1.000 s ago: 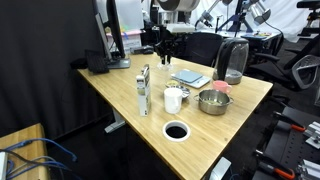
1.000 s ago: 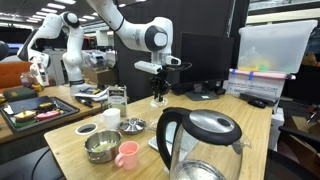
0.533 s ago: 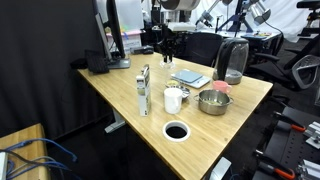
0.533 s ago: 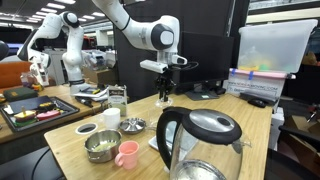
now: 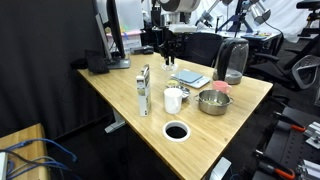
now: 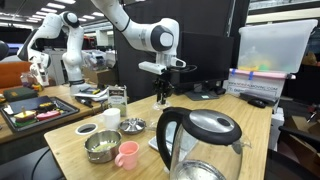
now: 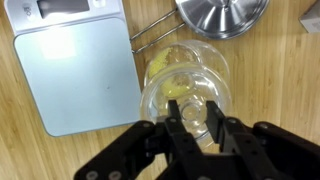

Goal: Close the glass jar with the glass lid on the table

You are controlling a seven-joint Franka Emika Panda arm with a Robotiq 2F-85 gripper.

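Note:
In the wrist view my gripper (image 7: pixel 195 122) is shut on the knob of the clear glass lid (image 7: pixel 160 105) and holds it above the table (image 7: pixel 280 80). The glass jar (image 7: pixel 190 58), with something yellow inside, shows through and just past the lid, slightly offset. In both exterior views the gripper (image 5: pixel 168 48) (image 6: pixel 163 92) hangs low over the far side of the light wood table (image 5: pixel 115 85) (image 6: pixel 62 140). Lid and jar are small but visible there.
A grey flat scale (image 7: pixel 75 70) lies beside the jar, and a metal bowl (image 7: pixel 222 15) is beyond it. On the table are a white mug (image 5: pixel 173 99), a metal bowl (image 5: pixel 212 101), a white ring (image 5: pixel 176 131), a kettle (image 5: pixel 233 60) and an upright box (image 5: pixel 144 90).
The gripper shifted slightly sideways over the far side of the table during the first half second, then kept moving slightly. Nothing else moved.

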